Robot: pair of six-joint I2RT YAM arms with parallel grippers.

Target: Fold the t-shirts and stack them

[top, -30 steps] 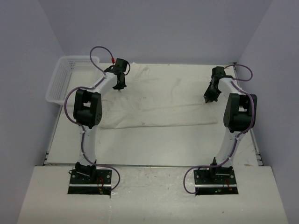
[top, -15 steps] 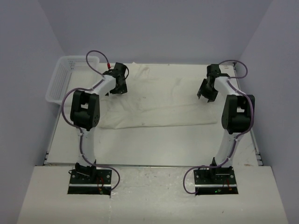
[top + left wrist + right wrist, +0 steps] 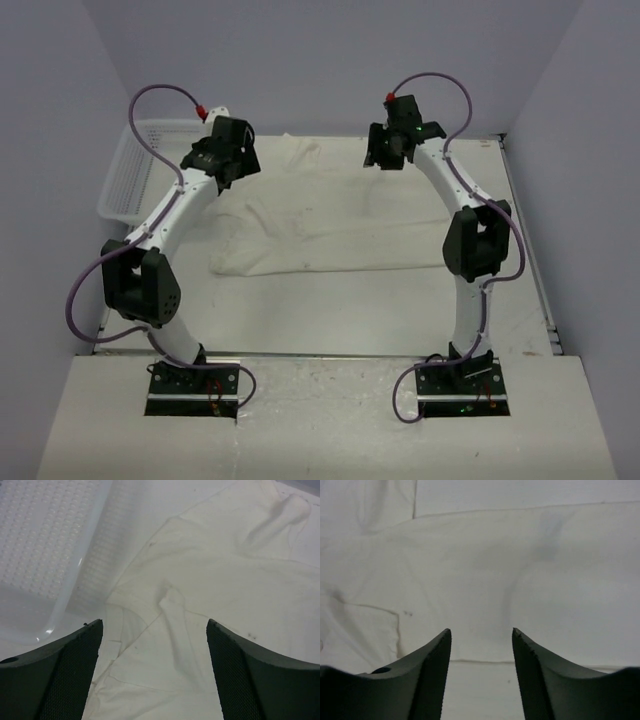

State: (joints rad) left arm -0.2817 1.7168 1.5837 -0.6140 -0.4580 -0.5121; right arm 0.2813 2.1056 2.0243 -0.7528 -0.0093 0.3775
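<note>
A cream t-shirt (image 3: 340,225) lies spread across the far half of the table as a wide, wrinkly band with a straight near edge. My left gripper (image 3: 225,160) hangs raised over its far left corner, jaws wide open and holding nothing. In the left wrist view the gripper (image 3: 154,625) looks down on a creased sleeve of the t-shirt (image 3: 210,580). My right gripper (image 3: 385,155) is raised over the far edge right of centre, jaws open and holding nothing. In the right wrist view the gripper (image 3: 481,631) frames the t-shirt (image 3: 480,565) and its hem.
A white plastic mesh basket (image 3: 130,175) stands at the far left edge, right beside the shirt's corner; its wall (image 3: 45,540) fills the left wrist view's left side. Bare table (image 3: 330,310) lies between the shirt and the arm bases. Grey walls close in the back and sides.
Both grippers went from shut to open, letting go of the shirt. Both arms rose from low over the cloth; the right gripper moved left towards the centre. The shirt stayed flat.
</note>
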